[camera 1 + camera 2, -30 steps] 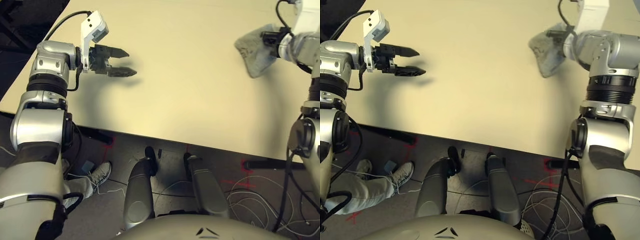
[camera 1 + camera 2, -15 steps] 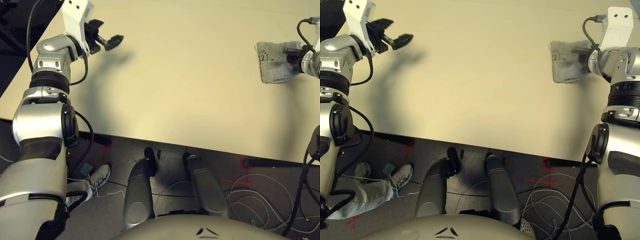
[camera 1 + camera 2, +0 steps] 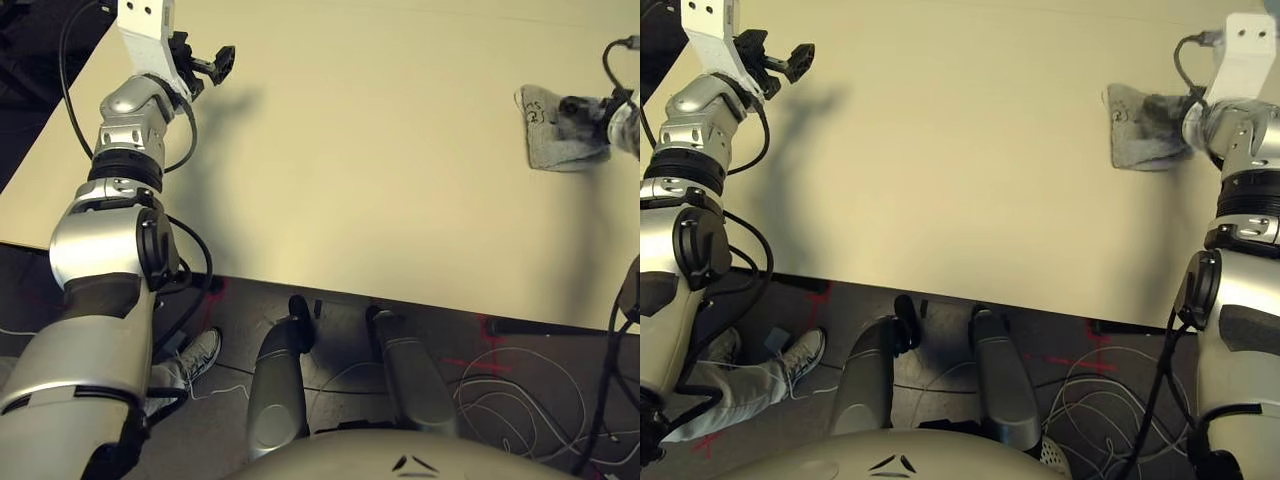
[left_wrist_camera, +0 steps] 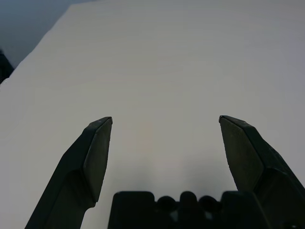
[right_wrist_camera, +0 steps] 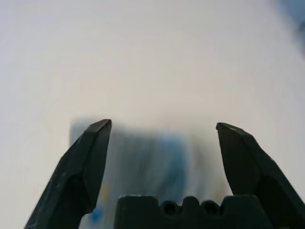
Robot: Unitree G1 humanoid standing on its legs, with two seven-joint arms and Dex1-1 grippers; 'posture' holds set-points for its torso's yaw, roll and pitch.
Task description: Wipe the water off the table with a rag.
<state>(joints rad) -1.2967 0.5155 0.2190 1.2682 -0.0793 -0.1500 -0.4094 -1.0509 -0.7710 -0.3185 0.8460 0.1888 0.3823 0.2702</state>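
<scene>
The grey rag [image 3: 556, 138] lies flat on the pale table [image 3: 380, 180] at the far right, dark scribbles at its far left corner. My right gripper [image 3: 1175, 108] hovers over the rag's right part, open; in the right wrist view its gripper [image 5: 163, 125] stands wide with the blurred rag [image 5: 143, 167] lying below, between the fingers and loose. My left gripper [image 3: 215, 62] is raised over the table's far left corner, open, and the left wrist view shows its gripper [image 4: 164, 119] above bare tabletop. No water patch is in view.
The table's near edge [image 3: 400, 292] runs across the middle of the picture, its left edge beside dark floor. Below it lie cables [image 3: 520, 395] and red floor marks. A person's shoe [image 3: 198, 352] and trouser leg show under the left arm.
My right gripper carried the rag rightward, set it down and opened, letting it go. My left arm swung up and away to the table's far left corner.
</scene>
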